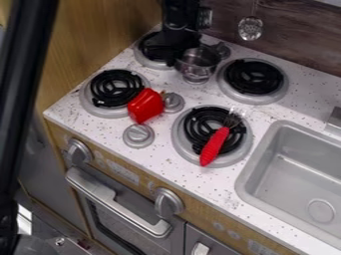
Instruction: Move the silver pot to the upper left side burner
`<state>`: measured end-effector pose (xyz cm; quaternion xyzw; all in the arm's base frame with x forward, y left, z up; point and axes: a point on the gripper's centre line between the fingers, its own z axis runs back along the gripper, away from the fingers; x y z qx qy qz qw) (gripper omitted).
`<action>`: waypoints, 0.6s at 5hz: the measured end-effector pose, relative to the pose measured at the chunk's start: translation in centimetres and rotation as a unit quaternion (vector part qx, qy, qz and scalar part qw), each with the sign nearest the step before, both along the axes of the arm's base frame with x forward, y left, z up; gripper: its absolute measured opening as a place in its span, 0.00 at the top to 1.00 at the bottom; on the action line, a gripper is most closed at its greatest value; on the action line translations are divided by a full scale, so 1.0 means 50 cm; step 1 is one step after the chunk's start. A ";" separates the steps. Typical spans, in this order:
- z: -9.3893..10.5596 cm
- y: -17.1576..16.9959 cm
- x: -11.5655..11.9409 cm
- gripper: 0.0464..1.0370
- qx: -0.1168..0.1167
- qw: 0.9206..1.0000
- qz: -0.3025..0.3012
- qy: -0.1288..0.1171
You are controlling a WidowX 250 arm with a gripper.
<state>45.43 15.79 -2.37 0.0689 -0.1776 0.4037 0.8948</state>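
Hanging down from the top edge, at 12 o'clock, the black gripper (178,42) is over the upper left side burner (144,59) and just beside the silver pot (198,60). How far the claw is open, I cannot tell, and also I cannot tell if it has hold of the pot. Counting from the middle of the stove top (190,94), the pot is at 1 o'clock, and the upper left side burner is between 11 and 12 o'clock. The pot is on the 3 o'clock side of this burner, between it and the upper right burner (253,77). Its metal body is shiny and looks upright.

At 9 o'clock of the stove top there is the lower left burner (114,88). A red toy pepper (146,105) lies over its rim on the 4 o'clock side, with the red stem near a grey knob (173,102). Another grey knob (138,136) is at 7 o'clock. On the lower right burner (212,134), at 5 o'clock, lies a whisk (214,145); its red handle points to 7 o'clock and its wires to 1 o'clock. A slotted spoon (250,28) hangs at the back wall (296,37), and the grey sink (256,174) is at the right side.
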 end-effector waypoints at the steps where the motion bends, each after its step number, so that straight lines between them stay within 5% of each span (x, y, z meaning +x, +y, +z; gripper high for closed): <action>1: -0.006 0.050 -0.057 0.98 0.002 0.998 0.066 0.000; 3: -0.015 0.067 -0.012 0.96 -0.024 0.993 0.104 -0.054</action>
